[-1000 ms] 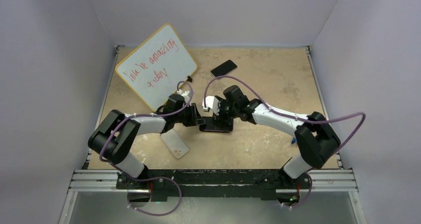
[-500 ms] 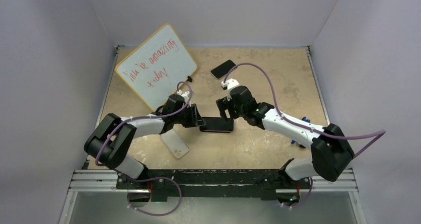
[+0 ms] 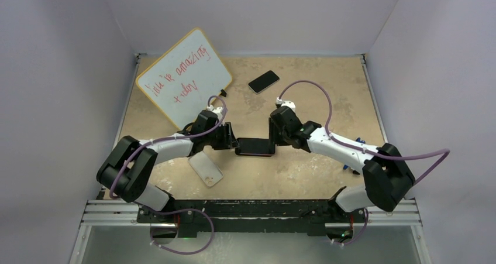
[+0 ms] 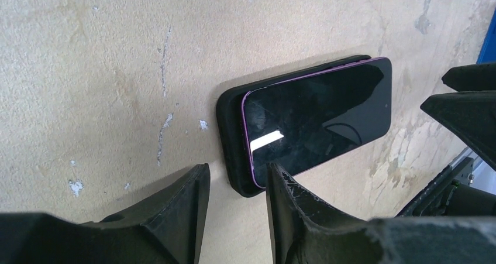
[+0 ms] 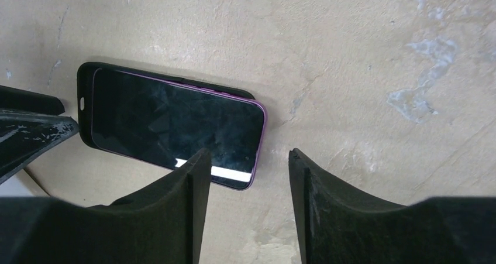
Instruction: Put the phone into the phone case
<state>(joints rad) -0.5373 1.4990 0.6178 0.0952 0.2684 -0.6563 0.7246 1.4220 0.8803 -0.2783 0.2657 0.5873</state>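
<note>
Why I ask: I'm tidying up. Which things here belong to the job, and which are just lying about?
In the job: purple-edged phone, black case under it, left gripper, right gripper.
Lying about: whiteboard, second phone, whitish case by the left arm.

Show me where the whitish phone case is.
Top view: the whitish phone case lies left of centre, beside the left arm, nearer the front than the central phone.
</note>
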